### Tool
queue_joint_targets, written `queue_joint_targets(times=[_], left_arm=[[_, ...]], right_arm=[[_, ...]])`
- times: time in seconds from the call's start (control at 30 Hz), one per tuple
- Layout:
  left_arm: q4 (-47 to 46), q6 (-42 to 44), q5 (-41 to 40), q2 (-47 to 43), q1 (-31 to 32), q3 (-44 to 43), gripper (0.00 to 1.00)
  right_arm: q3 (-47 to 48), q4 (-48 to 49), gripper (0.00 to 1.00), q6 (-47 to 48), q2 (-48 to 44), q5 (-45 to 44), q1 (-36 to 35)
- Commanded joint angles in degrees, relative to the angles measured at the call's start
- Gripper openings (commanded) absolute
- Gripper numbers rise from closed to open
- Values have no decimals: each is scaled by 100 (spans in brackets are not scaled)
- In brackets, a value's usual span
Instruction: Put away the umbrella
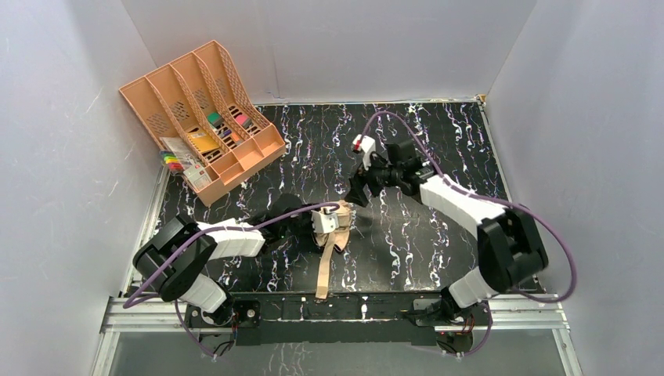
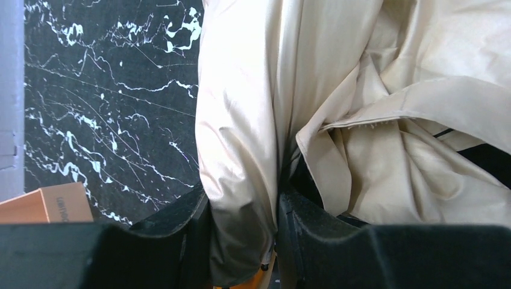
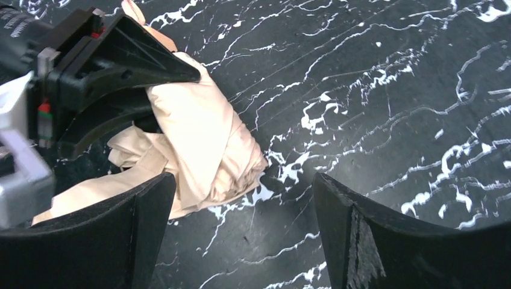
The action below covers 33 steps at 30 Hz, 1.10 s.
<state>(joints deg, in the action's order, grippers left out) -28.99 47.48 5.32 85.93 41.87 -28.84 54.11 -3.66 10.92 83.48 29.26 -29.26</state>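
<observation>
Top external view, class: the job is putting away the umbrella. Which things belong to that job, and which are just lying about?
Belong to the job:
- umbrella, clamped in the left gripper
- right gripper, open, near the umbrella

Just lying about:
- orange file tray, at the table's far left
- small coloured items inside the tray

Left arm [image 1: 227, 239]: we extend it low, toward the centre.
Left gripper [image 2: 244, 211]: our jaws pinch a fold of the umbrella [image 2: 241, 120].
Right arm [image 1: 458, 200]: we reach inward, wrist tipped down.
Right gripper [image 3: 241, 180]: jaws wide apart, holding nothing.
</observation>
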Motion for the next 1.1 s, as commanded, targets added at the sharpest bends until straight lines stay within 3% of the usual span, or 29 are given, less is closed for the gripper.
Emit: queue_joint_targets(times=[0.0, 0.3, 0.67, 0.9, 1.07], left_arm=[[313, 358, -157, 198, 172, 387, 0], [45, 530, -441, 354, 419, 556, 0], [-343, 777, -880, 445, 595, 792, 0], [-334, 509, -971, 455, 597, 626, 0], [-362, 240, -1113, 418, 601, 478, 0]], right_arm=[[878, -848, 95, 718, 766, 687, 9], [2068, -1992, 99, 1404, 2402, 1195, -375], [2499, -2373, 97, 1598, 2993, 1389, -513], [2653, -2991, 84, 1769, 3369, 539, -788], [2483, -3062, 61, 1671, 3527, -47, -935]])
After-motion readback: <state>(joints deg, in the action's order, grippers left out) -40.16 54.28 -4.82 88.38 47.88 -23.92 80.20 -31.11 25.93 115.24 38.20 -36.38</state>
